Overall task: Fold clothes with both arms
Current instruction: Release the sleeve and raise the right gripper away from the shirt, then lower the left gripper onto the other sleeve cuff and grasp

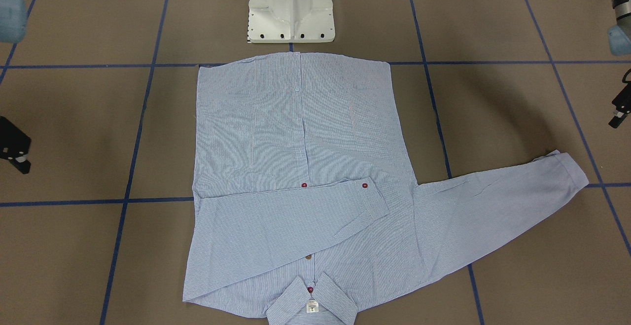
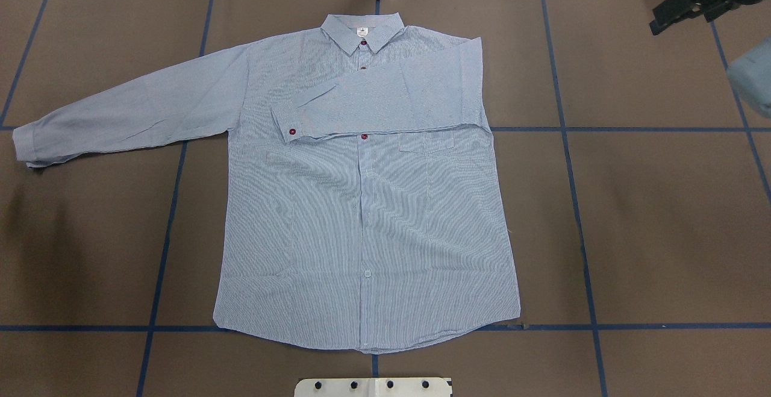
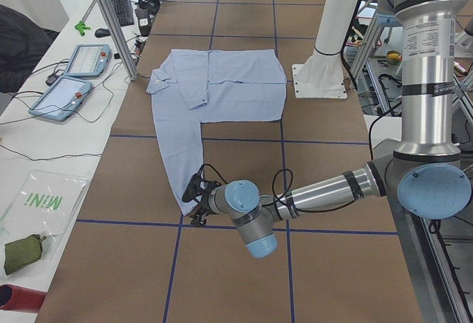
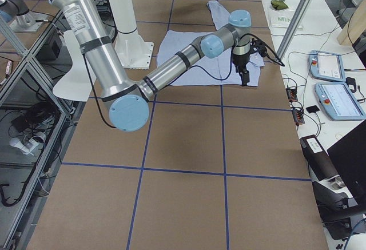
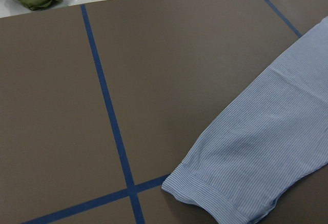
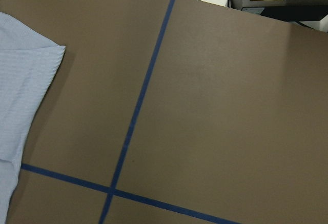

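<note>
One sleeve (image 2: 391, 102) lies folded; the left pincer (image 1: 616, 118), open, next needs the shirt's (image 2: 361, 216) nine-o'clock cuff (image 2: 27, 147).

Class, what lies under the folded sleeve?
The folded sleeve covers the shirt chest and part of its button placket; the chest pocket shows just below it.

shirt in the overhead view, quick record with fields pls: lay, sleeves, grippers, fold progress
shirt: flat, front up, collar away from the robot
sleeve on robot's right: folded across the chest
sleeve on robot's left: stretched out flat
left gripper: near the outstretched cuff, open
right gripper: off the shirt, open
progress: one sleeve folded, body not yet
</note>
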Robot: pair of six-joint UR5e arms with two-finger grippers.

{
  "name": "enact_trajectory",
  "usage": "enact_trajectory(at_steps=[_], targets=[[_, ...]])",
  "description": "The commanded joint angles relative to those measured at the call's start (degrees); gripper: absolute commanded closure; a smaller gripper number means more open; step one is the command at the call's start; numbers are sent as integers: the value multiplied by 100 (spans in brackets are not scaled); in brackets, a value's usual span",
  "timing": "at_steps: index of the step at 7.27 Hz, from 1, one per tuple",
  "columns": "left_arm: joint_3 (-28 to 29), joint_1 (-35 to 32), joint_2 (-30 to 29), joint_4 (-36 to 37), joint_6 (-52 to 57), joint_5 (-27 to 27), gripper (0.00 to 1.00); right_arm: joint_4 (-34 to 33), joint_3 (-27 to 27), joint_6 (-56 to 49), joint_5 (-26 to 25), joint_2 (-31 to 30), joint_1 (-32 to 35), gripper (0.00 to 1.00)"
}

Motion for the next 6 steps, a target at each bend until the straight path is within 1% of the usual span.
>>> enact_trajectory(at_steps=[1, 2, 4, 6], targets=[[222, 577, -8, -440, -696, 525, 13, 317, -10, -498, 330, -494, 397, 0], [397, 650, -60, -537, -697, 598, 13, 325, -10, -498, 321, -521, 397, 0], [486, 1070, -200, -538, -697, 904, 13, 334, 7, -507, 304, -582, 397, 0], [793, 1274, -446, -538, -688, 1003, 13, 334, 25, -507, 295, -582, 406, 0]])
